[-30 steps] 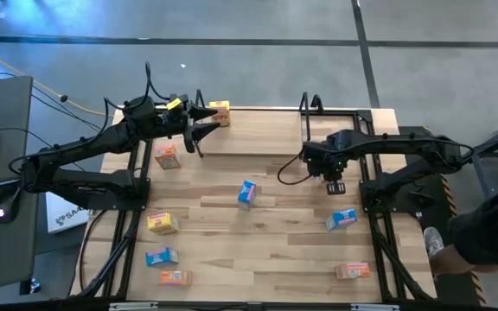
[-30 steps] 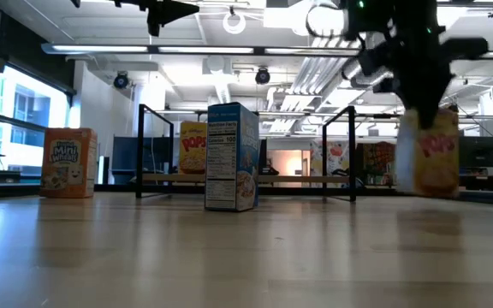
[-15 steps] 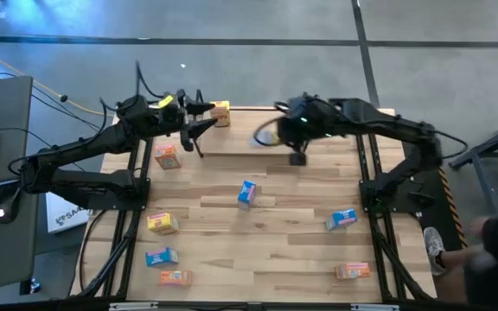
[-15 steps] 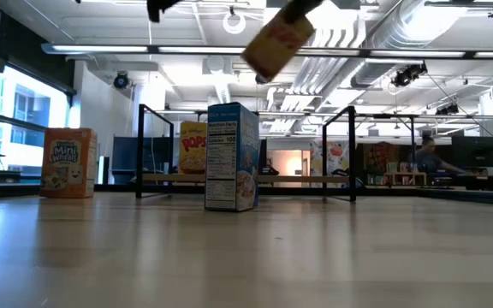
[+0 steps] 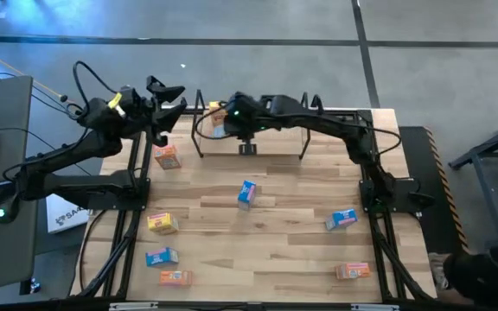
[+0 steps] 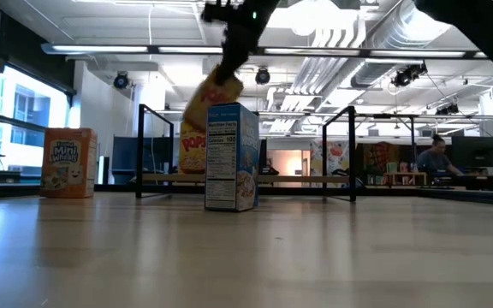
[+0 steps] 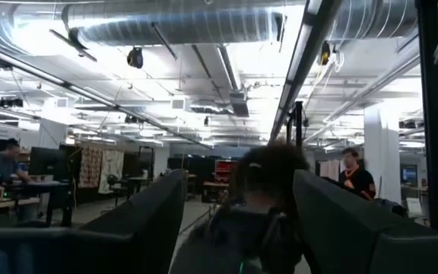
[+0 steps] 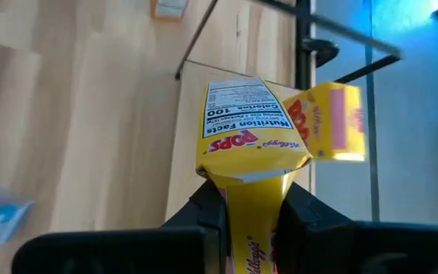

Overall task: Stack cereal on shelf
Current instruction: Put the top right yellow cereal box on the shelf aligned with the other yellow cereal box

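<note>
My right gripper (image 5: 224,122) is shut on a yellow cereal box (image 8: 251,144) and holds it over the left end of the shelf (image 5: 271,152), a black rod frame on a wooden board at the table's far edge. Another yellow box (image 8: 334,122) stands on the board right beside it (image 6: 192,147). My left gripper (image 5: 171,97) is open and raised beyond the shelf's left end, pointing up into the room. A blue box (image 6: 232,156) stands upright mid-table. My right gripper pinches the yellow box between its two fingers (image 8: 204,209) by the end nearest the wrist (image 8: 251,199), where the cardboard narrows. The fingers slant down toward the table's far left. The box is lifted clear and tilted (image 6: 213,92), just above the standing yellow box.
An orange box (image 5: 167,156) lies left of the shelf. Yellow (image 5: 162,224), blue (image 5: 161,257) and orange (image 5: 175,277) boxes lie near left; blue (image 5: 341,219) and orange (image 5: 352,271) boxes near right. People are in the room beyond the table.
My right gripper has carried the yellow box up from the table's right side and across toward the far left, to the shelf's left end; the box has tipped over on the way. My left gripper has risen, drawn back leftward and tipped upward.
</note>
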